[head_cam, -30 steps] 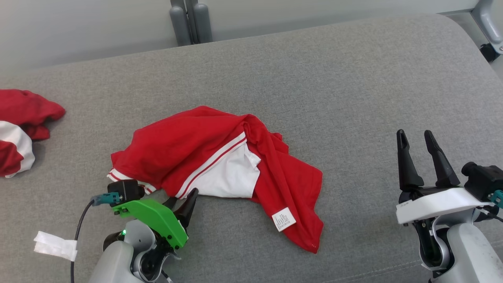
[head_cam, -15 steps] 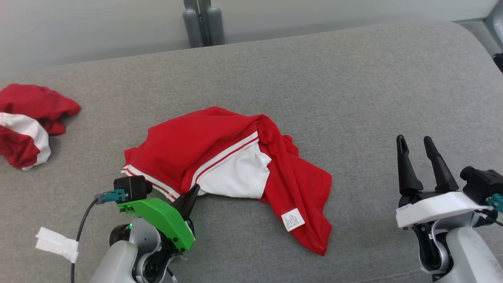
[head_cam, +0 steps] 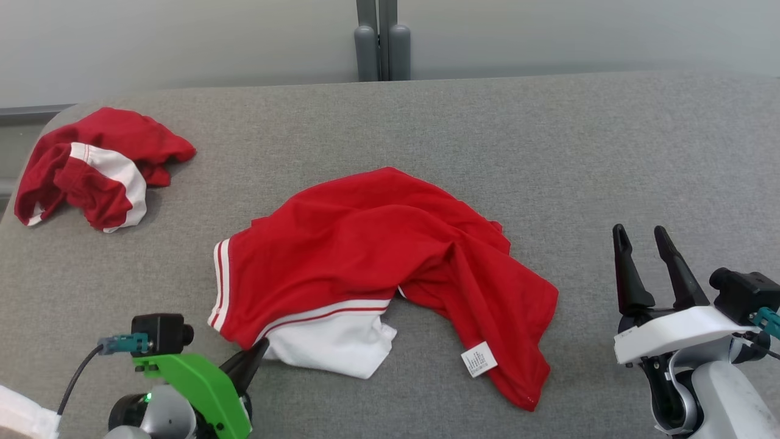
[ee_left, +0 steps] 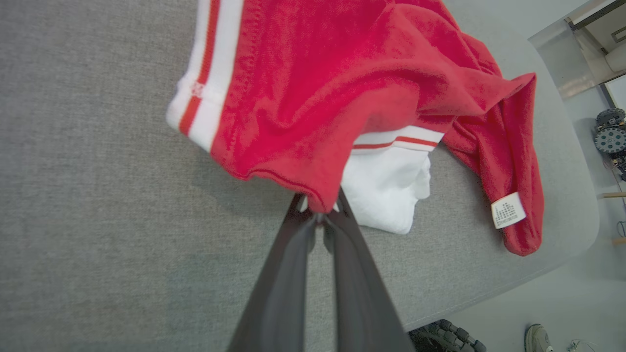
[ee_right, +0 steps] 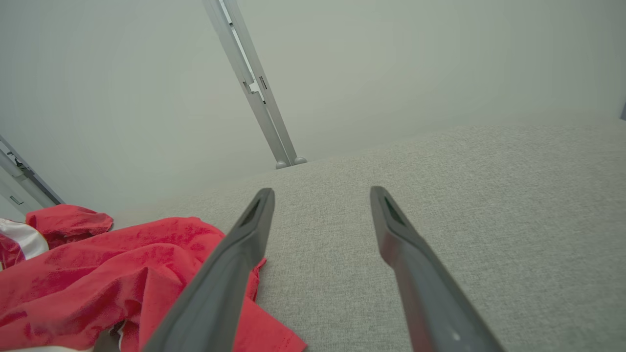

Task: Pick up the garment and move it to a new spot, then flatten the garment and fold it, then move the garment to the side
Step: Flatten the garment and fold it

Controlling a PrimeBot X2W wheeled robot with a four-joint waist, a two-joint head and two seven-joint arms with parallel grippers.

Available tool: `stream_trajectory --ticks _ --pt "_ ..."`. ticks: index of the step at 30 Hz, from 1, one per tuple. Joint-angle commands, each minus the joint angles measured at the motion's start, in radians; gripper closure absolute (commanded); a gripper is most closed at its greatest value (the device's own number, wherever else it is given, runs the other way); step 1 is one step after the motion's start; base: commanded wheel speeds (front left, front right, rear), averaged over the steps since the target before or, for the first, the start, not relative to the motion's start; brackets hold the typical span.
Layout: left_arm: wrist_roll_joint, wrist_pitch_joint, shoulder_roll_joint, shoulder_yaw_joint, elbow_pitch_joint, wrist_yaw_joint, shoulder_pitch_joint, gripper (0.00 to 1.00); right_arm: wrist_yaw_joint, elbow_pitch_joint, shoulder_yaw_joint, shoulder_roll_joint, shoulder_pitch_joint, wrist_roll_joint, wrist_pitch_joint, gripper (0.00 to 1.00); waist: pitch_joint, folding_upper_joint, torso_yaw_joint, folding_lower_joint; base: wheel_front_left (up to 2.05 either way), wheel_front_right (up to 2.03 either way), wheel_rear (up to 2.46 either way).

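Tugged nearer, garment (head_cam: 378, 244) is pinched by left end effector (ee_left: 320, 215); right end effector (head_cam: 638, 233) gapes; red cloth (head_cam: 97, 164) lies well apart.

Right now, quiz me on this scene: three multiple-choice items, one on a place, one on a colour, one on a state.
1. Where does the second red-and-white garment lie on the grey cushion?
A. At its far left
B. At its near right corner
C. Against the middle of its far edge

2. What colour is the left wrist's camera bracket?
A. Blue
B. Yellow
C. Green

3. What is the left gripper doing?
A. Hanging open above the cushion
B. Pinching the central garment's edge
C. Resting shut on bare cushion

Answers:
1 A: the head view shows it crumpled at the cushion's left end.
2 C: the bracket is bright green.
3 B: the left wrist view shows the fingers closed on the red hem.
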Motion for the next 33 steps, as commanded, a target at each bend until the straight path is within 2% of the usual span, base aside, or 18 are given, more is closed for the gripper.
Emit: stream_trajectory --ticks 1,2,7,8,9,10,11,12,17,20,25,29,33 --pt "0.014 0.008 0.026 0.005 0.006 0.016 0.020 1.00 0.000 0.005 0.006 -0.006 0.004 0.004 0.007 0.00 -0.005 0.0000 0.011 0.0000 0.00 0.00 0.00" --pt "0.026 0.014 0.044 0.006 0.012 0.026 0.028 1.00 0.000 0.007 0.009 -0.008 0.002 0.005 0.007 0.00 -0.006 0.0000 0.012 0.0000 0.00 0.00 0.00" --pt "0.019 -0.006 0.053 0.035 0.038 0.049 0.048 1.00 0.000 0.011 0.013 -0.014 0.004 0.011 0.008 0.00 -0.007 0.0000 0.010 0.0000 0.00 0.00 0.00" --pt "0.027 -0.019 0.051 0.038 0.050 0.052 0.047 0.96 0.000 0.012 0.013 -0.014 0.005 0.011 0.009 0.00 -0.006 0.0000 0.008 0.0000 0.00 0.00 0.00" --pt "0.034 -0.033 0.048 0.039 0.059 0.052 0.043 0.80 0.000 0.013 0.014 -0.015 0.005 0.011 0.010 0.00 -0.006 0.0000 0.007 0.0000 0.00 0.00 0.00" --pt "0.040 -0.053 0.041 0.040 0.072 0.050 0.037 0.69 0.000 0.015 0.015 -0.016 0.005 0.010 0.010 0.00 -0.006 0.0000 0.006 0.0000 0.00 0.00 0.00" --pt "0.046 -0.069 0.035 0.040 0.081 0.047 0.032 0.64 0.000 0.016 0.016 -0.017 0.006 0.010 0.010 0.00 -0.007 0.0000 0.004 0.0000 0.00 0.00 0.00" --pt "0.045 -0.083 0.025 0.038 0.093 0.043 0.030 0.00 0.000 0.020 0.018 -0.018 0.008 0.007 0.011 0.00 -0.009 0.0000 0.003 0.0000 0.00 0.00 0.00" --pt "0.078 -0.142 0.026 0.028 0.108 0.041 0.046 0.00 0.000 0.030 0.027 -0.014 0.019 0.006 0.010 0.00 -0.030 0.0000 -0.004 0.0000 0.00 0.00 0.00" --pt "0.128 -0.225 0.027 0.032 0.071 0.044 0.068 0.00 0.000 0.034 0.030 -0.012 0.030 0.007 0.007 0.00 -0.050 0.0000 -0.006 0.0000 0.00 0.00 0.00" --pt "0.252 -0.418 0.010 0.038 0.013 0.108 0.090 0.00 0.000 0.037 0.034 -0.004 0.052 0.007 0.002 0.00 -0.073 0.0000 -0.001 0.0000 0.00 0.00 0.00" --pt "0.342 -0.559 -0.006 0.032 0.026 0.158 0.096 0.00 0.000 0.038 0.038 -0.003 0.060 0.006 0.000 0.00 -0.084 0.0000 0.000 0.0000 0.00 0.00 0.00" --pt "0.391 -0.641 -0.029 0.034 0.034 0.171 0.083 0.00 0.000 0.035 0.040 -0.007 0.067 0.010 0.000 0.00 -0.091 0.0000 0.000 0.0000 0.00 0.00 0.00"
